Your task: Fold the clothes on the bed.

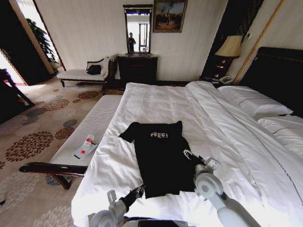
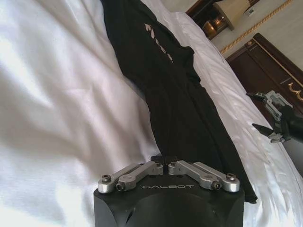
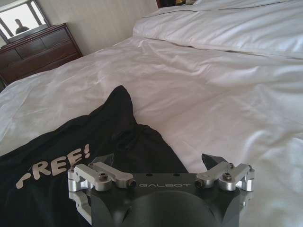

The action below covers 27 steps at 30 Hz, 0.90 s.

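Note:
The clothes are one black T-shirt [image 1: 158,161] with white "FREE!" lettering, lying flat on the white bed [image 1: 227,123], collar away from me. Its side nearer the pillows looks folded inward. My left gripper [image 1: 139,190] sits at the near-left corner of the hem, and the left wrist view shows its fingertips [image 2: 164,160] shut together over the shirt [image 2: 180,94] edge; whether fabric is pinched I cannot tell. My right gripper [image 1: 189,153] hovers at the shirt's right edge, mid-length, open [image 3: 156,158] above the black fabric [image 3: 94,142]. The left wrist view also shows the right gripper [image 2: 272,118].
A long white-cushioned bench [image 1: 90,123] with a dark wood frame runs along the bed's left side, a red-and-white tube [image 1: 86,144] lying on it. Pillows [image 1: 255,101] and the dark headboard [image 1: 279,71] are on the right. Patterned carpet and a dresser [image 1: 137,66] lie beyond.

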Available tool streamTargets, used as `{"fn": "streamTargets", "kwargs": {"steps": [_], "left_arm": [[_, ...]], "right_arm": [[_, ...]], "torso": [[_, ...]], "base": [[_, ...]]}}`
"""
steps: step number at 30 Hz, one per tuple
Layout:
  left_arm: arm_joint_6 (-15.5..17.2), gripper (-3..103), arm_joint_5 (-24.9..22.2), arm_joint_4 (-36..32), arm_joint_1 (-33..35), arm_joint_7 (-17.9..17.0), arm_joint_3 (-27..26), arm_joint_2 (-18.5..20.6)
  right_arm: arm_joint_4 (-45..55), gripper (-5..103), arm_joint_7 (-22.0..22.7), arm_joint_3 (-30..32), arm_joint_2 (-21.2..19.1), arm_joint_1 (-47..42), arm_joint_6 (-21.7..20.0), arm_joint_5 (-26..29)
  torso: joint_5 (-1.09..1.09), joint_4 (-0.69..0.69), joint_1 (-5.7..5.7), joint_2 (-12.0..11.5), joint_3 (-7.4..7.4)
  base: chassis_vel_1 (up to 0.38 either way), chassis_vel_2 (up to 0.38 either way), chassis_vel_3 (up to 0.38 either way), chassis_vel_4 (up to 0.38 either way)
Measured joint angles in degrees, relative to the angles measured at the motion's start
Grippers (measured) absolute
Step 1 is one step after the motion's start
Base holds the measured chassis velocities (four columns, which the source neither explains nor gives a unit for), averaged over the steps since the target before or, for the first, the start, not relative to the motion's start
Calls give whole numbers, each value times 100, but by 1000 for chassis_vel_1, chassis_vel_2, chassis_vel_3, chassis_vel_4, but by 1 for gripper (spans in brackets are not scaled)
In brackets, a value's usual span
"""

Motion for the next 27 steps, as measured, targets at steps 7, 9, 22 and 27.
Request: {"fn": "streamTargets", "kwargs": {"steps": [7,9,22,27], "left_arm": [[-37,0,-73,-144,467,-15,-460,915],[-70,0,-37,-154,670,-14,-560,1278],[-141,0,225,-65,1038,-72,-996,1485],[-140,0,203,-47,874,-107,-1034,1385]], "right_arm": [[109,100,0,73,29,-164,-5,-93],[156,100,1,138,47,-267,-10,-159],[295,100,190,-92,-76,-712,-86,-220],[492,100,362,-95,-68,-1079,-40,-9]], "torso": [[1,1,0,0,0],[-2,-5,0,0,0],[0,2,0,0,0],[1,2,0,0,0]], "base": [[0,0,0,0],[0,0,0,0],[0,0,0,0],[0,0,0,0]]}}
